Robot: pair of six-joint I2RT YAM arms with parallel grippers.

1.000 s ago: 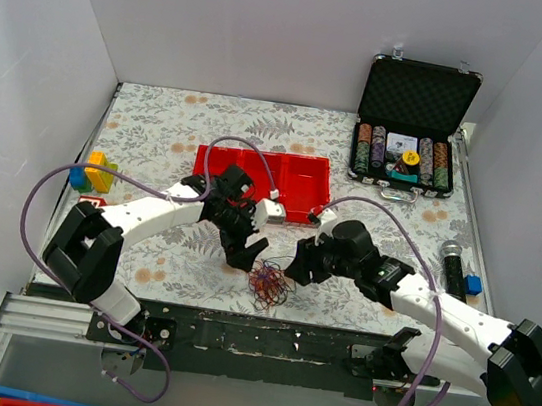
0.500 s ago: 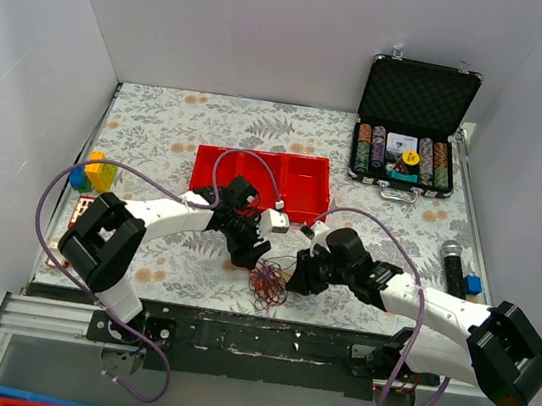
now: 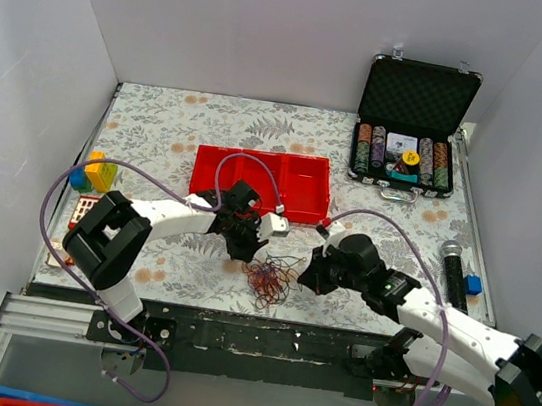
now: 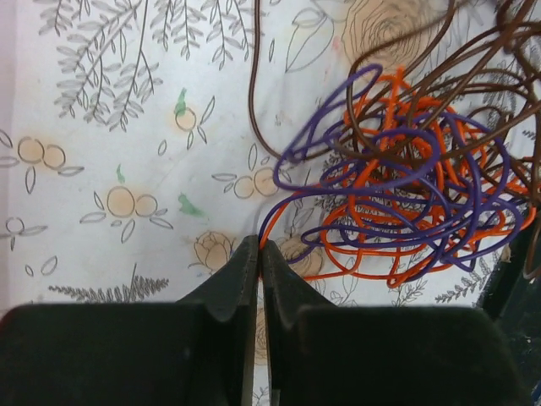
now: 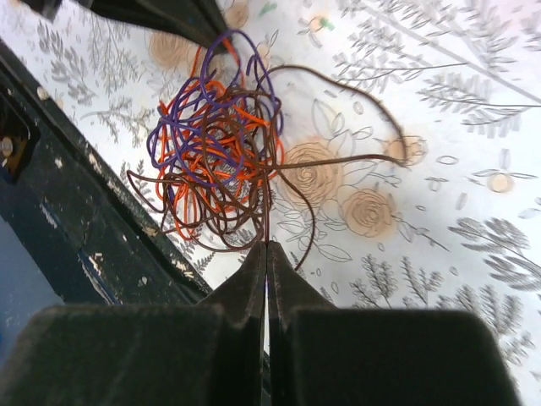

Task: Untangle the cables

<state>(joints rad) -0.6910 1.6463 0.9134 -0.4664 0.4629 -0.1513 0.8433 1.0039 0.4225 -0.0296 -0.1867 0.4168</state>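
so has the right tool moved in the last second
Yes. The right tool has shifted right, from under the red tray's right compartment to below its right corner, holding a dark strand of the cables.

Floral table (image 3: 162, 117), cables (image 3: 269, 275), red tray (image 3: 258, 153) (chip case (image 3: 417, 97))

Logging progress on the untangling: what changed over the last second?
Both grippers closed in on the cables and shut: the left gripper on a purple strand, the right gripper on a brown one. The right gripper has shifted only slightly rightward, and the cables are still in one bundle. The red tray and chip case stayed put.
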